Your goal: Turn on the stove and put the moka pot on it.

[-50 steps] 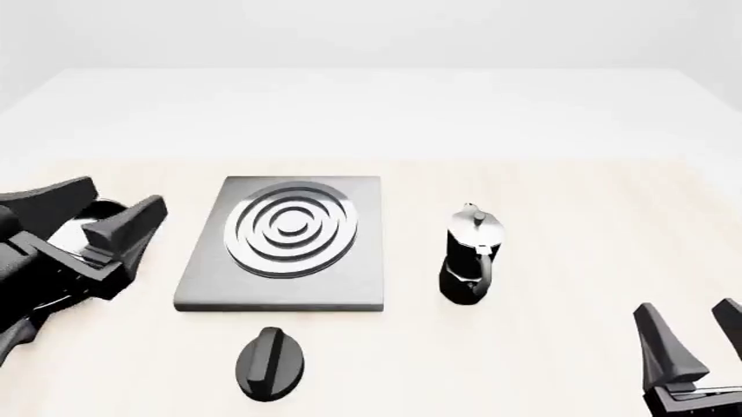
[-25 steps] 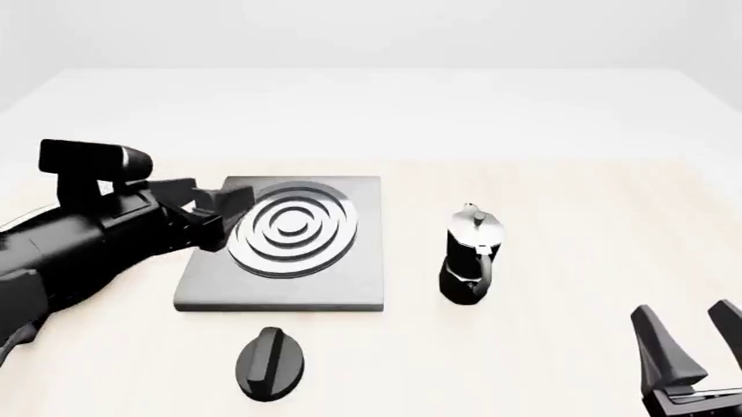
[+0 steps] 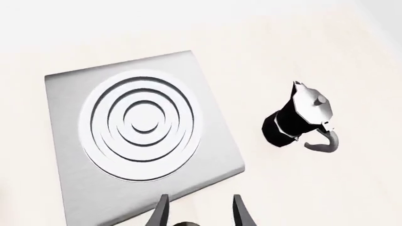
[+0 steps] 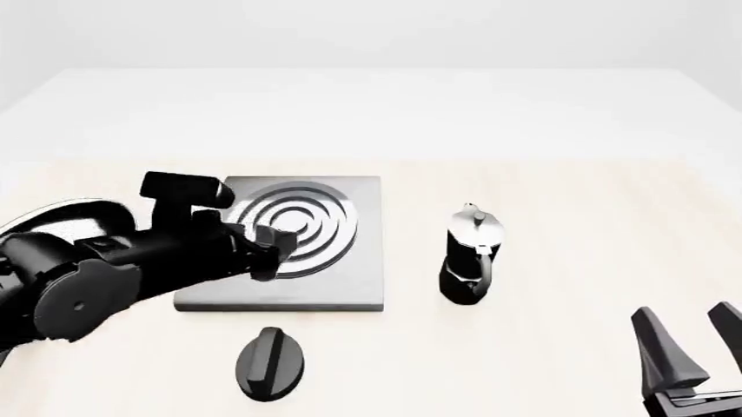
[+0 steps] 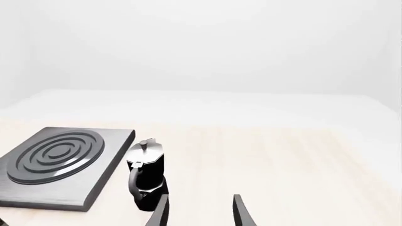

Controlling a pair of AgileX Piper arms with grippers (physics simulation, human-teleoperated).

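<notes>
Centre-left of the front view: stove (image 4: 330, 269) under the left gripper (image 4: 269, 252), spread wide per the wrist view; right of it, upright moka pot (image 4: 470, 254), contents unseen; lower right, right gripper (image 4: 693, 340) wide open; knob (image 4: 270, 361) below.

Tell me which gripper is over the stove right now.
The left gripper: it hangs over the stove slab's near-left part. The right gripper sits at the table's near right, away from it.

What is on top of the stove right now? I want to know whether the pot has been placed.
Nothing rests on the stove; its ring burner is bare. The moka pot stands on the table beside it. In the front view the left gripper hovers over the slab's left part, hiding it.
</notes>
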